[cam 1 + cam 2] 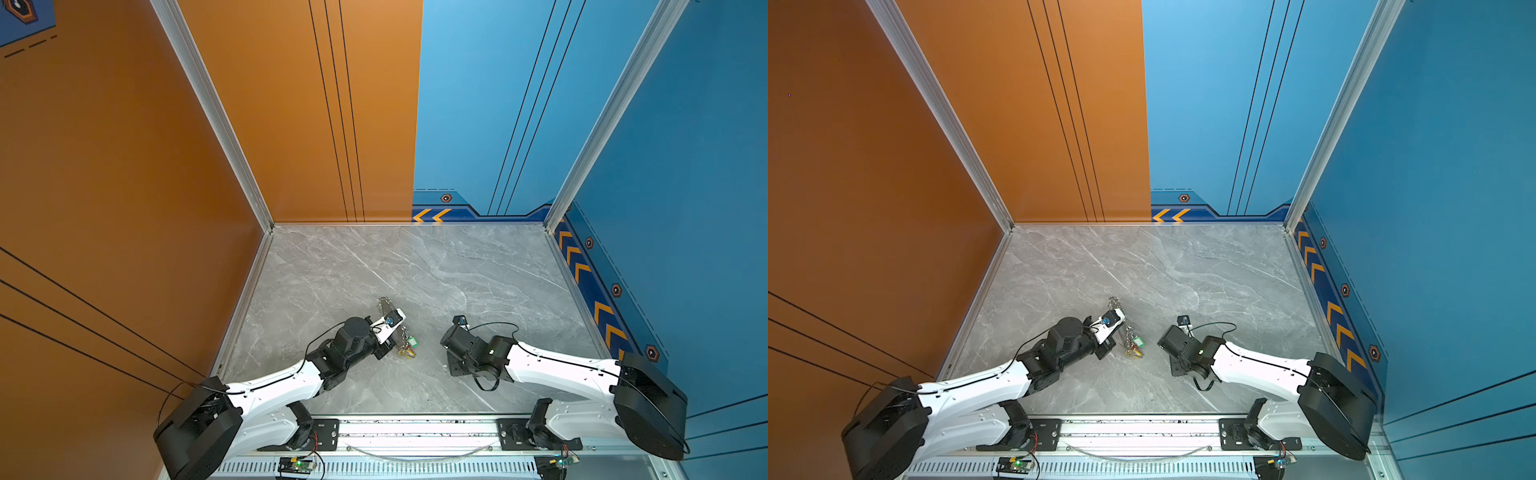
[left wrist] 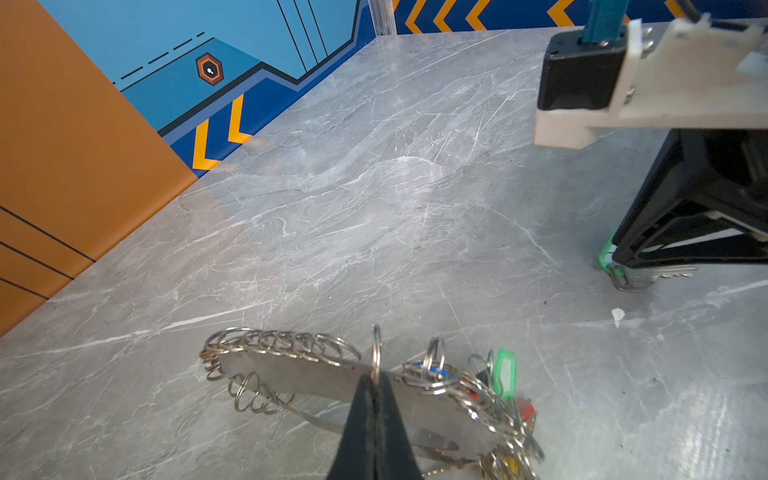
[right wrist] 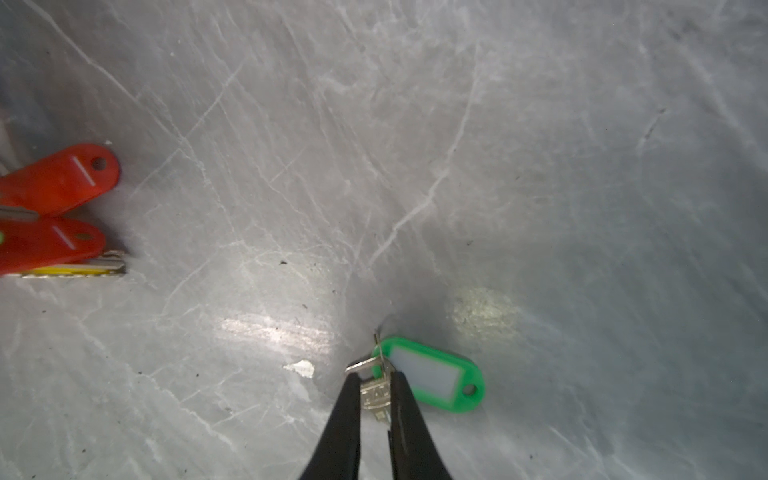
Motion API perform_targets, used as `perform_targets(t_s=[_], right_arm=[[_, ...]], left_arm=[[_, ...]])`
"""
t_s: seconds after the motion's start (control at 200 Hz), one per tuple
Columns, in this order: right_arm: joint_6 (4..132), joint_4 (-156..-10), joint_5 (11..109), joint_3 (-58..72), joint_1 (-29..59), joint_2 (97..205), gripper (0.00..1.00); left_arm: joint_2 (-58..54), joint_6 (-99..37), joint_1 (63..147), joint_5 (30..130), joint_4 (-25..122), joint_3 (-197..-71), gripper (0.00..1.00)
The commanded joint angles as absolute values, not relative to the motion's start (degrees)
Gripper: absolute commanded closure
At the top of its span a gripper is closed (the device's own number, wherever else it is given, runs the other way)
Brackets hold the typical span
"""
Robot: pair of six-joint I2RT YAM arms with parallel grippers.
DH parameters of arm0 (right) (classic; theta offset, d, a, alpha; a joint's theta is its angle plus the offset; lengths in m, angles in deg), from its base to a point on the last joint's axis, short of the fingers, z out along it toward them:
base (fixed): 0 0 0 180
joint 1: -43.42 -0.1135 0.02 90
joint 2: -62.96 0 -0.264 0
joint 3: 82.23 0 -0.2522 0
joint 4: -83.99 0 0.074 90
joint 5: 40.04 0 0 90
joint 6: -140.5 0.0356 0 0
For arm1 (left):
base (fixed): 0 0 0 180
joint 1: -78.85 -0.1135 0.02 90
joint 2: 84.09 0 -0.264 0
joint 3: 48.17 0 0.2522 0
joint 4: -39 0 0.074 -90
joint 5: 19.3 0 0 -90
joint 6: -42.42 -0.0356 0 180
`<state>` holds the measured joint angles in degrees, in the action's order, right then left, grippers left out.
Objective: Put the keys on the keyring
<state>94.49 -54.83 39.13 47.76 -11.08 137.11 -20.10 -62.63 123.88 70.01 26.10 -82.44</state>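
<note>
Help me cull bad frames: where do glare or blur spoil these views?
Right wrist view: a glare streak on the grey marble tabletop; the red plastic tags are soft, the green-tagged key sharp. Left wrist view: the silver-ringed keyring is crisp. Both top views: evenly lit, keyring too small for detail.

Robot lab test cell. Landmark is the aluminium rail (image 1: 415, 432). Both arm bases are bolted on it, left arm (image 1: 270, 390) and right arm (image 1: 561, 365), and a bare circuit board (image 1: 297, 462) with a lit green LED sits just in front. Beyond the rail is a grey marble-look tabletop (image 1: 415, 266), boxed in by printed orange panels (image 1: 291, 124) and blue panels (image 1: 478, 104) with chevron stripes (image 1: 582, 270) and aluminium corner posts (image 1: 208, 104).
</note>
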Motion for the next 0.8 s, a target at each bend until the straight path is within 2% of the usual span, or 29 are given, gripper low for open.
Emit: perform_targets(t_s=[0.0,0.3,0.696,0.796], right_arm=[[95.3,-55.7,37.2,48.6,-11.3,138.5,0.83],[96.0,-57.3,37.4,49.3,-11.4,139.9,0.84],[95.5,-55.9,37.3,48.1,-11.4,140.8,1.00],[94.1,-51.6,37.8,45.8,-11.4,140.5,1.00]], left_arm=[[-19.8,-63.0,124.5,69.5,24.3,-83.6,1.00],[-20.2,-63.0,124.5,69.6,24.3,-83.5,1.00],[-19.7,-63.0,124.5,69.4,24.3,-83.6,1.00],[-19.5,-63.0,124.5,69.5,24.3,-83.7,1.00]])
